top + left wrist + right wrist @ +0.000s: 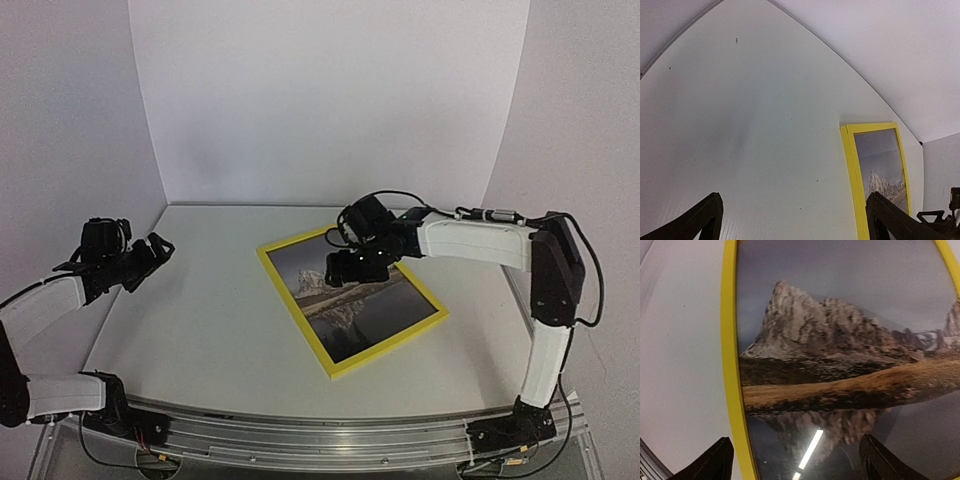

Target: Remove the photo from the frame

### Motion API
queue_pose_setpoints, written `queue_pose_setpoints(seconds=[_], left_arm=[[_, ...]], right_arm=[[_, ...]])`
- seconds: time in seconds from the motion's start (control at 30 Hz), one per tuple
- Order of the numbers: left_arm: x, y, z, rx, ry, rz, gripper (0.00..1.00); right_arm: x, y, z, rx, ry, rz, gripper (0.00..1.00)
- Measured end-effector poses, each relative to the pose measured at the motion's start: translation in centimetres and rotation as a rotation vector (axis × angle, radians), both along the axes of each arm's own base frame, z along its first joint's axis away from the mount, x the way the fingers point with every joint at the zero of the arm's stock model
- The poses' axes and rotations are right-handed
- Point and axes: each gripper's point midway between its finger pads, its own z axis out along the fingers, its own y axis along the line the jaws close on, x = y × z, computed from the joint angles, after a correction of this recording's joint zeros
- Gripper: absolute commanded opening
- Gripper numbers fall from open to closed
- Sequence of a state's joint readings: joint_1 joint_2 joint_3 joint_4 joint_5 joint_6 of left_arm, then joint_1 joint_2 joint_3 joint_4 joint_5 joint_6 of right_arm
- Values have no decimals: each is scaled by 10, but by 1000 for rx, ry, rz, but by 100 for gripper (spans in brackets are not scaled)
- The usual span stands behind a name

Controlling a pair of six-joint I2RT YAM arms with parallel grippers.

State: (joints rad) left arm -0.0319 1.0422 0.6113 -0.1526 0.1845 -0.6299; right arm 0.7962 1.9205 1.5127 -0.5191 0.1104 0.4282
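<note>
Top view: the frame (296,312) is laid flat on the table (200,320), slightly toward 3 o'clock from table centre, and is turned so its long axis runs from about 11 to 5 o'clock. The photo (360,305) is seated inside the frame, face up, with the yellow border seen on all sides. Not yet taken out.

The right hand (795,440) is positioned over the 12 o'clock end of the frame, with its arm reaching in from 3 o'clock. In the right wrist view the fingers are seen spread apart and nothing is clamped between them. The finger at 7 o'clock is just outside the yellow border, over the table, and the finger at 5 o'clock is over the photo's dark water. Contact between the fingertips and the surface is not made. A bright streak of glare is seen on the photo between the fingers.

The left hand (793,200) is held at 9 o'clock, near the table's left edge and well apart from the frame. Its fingers are spread wide, nothing is held, and bare table is seen between them. In its view the frame's corner is seen at 4 o'clock.
</note>
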Motion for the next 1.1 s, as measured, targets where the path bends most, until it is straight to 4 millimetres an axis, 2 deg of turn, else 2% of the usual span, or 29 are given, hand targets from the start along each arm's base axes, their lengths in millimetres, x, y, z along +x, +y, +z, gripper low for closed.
queue_pose_setpoints(seconds=[0.1, 0.23, 0.37, 0.5, 0.67, 1.0, 1.1], left_arm=[[-4, 0, -10, 0, 20, 0, 100], [-11, -1, -25, -8, 53, -1, 100], [-15, -1, -31, -24, 59, 7, 100], [-19, -3, -35, -38, 59, 3, 100], [-19, -3, -34, -54, 49, 10, 100], [-22, -4, -36, -67, 47, 16, 100], [-24, -5, -38, -81, 53, 17, 100]], right_arm=[[-29, 47, -33, -91, 27, 121, 76], [-59, 76, -67, -189, 52, 230, 68], [-67, 76, -83, -245, 79, 265, 61], [-65, 75, -88, -277, 75, 278, 51], [-67, 86, -94, -314, 41, 304, 43], [-72, 93, -94, -347, 11, 281, 1], [-72, 94, -93, -347, 14, 281, 0]])
